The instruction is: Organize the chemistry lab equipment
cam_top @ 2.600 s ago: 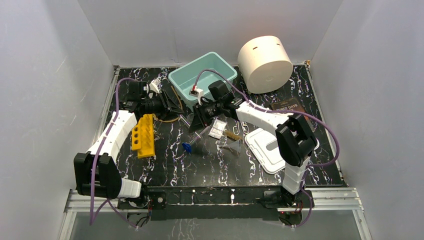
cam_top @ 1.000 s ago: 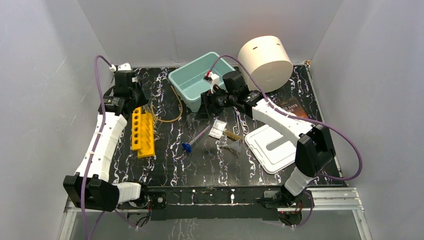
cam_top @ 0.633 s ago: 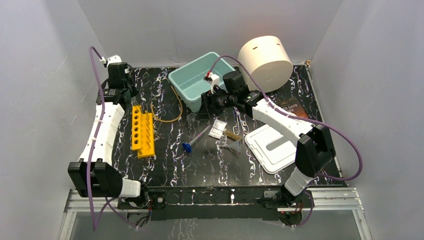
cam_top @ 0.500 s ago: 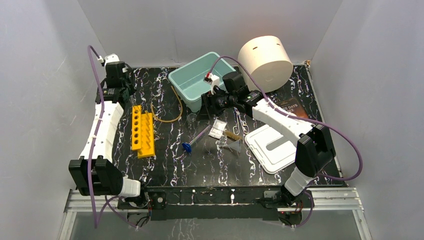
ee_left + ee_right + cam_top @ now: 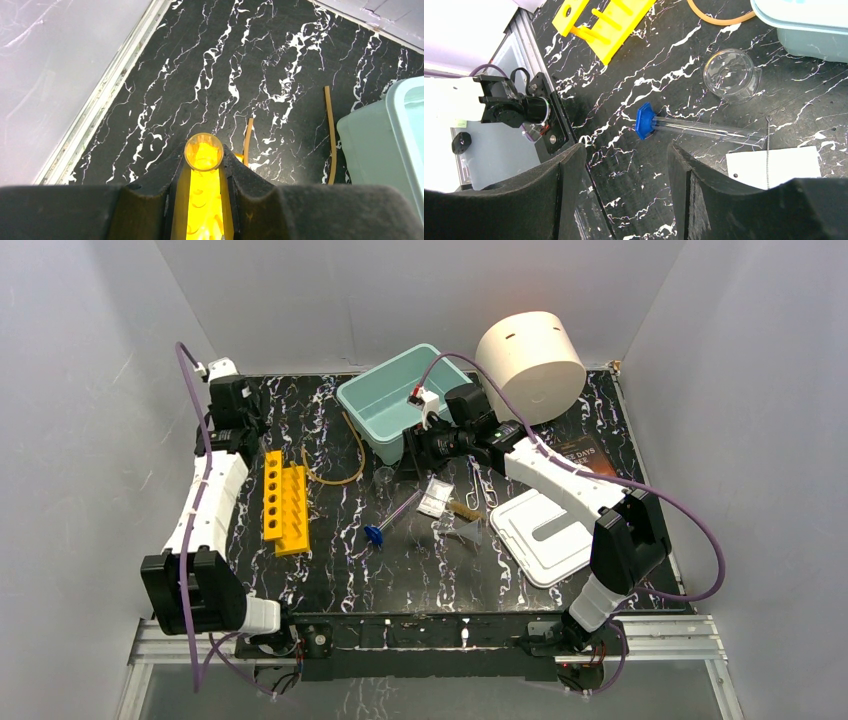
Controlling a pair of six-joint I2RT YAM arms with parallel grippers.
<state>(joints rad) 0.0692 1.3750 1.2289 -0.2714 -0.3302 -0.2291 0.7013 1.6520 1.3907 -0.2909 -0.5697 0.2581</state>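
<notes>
My left gripper (image 5: 240,432) (image 5: 204,156) is shut on a clear glass tube (image 5: 204,151), seen end-on, above the far end of the yellow rack (image 5: 284,502). My right gripper (image 5: 408,453) (image 5: 624,150) is open and empty, just in front of the teal bin (image 5: 405,400). Below it lie the tiny glass beaker (image 5: 383,477) (image 5: 730,75) and the blue-capped clear tube (image 5: 393,517) (image 5: 694,129). The clear packet (image 5: 434,498) (image 5: 774,167), the wire-handled brush (image 5: 463,507) and the clear funnel (image 5: 462,531) lie to the right. The amber tubing (image 5: 340,455) (image 5: 330,135) curves left of the bin.
A white lid (image 5: 540,530) lies at the right front. The big cream cylinder (image 5: 528,365) stands at the back right, with a dark book (image 5: 578,452) in front of it. White walls close in both sides and the back.
My left gripper has lifted and swung from beside the bin to the far left, over the rack's far end, with the tube in it. My right gripper has drawn back toward the bin.
</notes>
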